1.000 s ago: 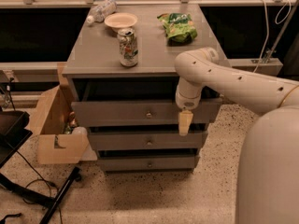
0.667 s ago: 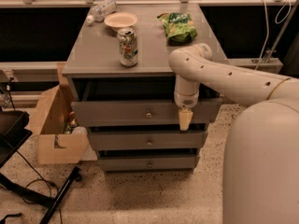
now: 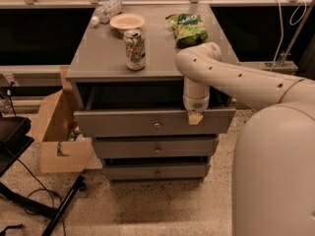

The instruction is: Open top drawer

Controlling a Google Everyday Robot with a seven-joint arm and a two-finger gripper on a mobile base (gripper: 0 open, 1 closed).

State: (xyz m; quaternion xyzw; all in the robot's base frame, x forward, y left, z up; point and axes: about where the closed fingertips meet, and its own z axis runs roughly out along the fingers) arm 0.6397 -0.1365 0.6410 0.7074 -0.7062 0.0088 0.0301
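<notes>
- Cabinet (image 3: 103, 65): its top holds a can (image 3: 135, 49), a bowl (image 3: 127, 21), a bottle (image 3: 106, 10) and a green bag (image 3: 186, 28).
- Top drawer (image 3: 123, 123): partly pulled out toward the near side, long front running left-right; contents hidden in shadow.
- Gripper (image 3: 195, 117): at the front's top edge, right of the knob (image 3: 157, 125); spread or closed, I cannot tell.

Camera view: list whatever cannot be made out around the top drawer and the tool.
1. Inside of the wide grey top drawer: dark, hidden behind its own front panel.
2. Cream tool at that panel's upper edge, right of the small brass knob: its hold is too small to judge.
3. Green-and-white drink can: label blurred.
4. White robot body: cut off by the right edge.
</notes>
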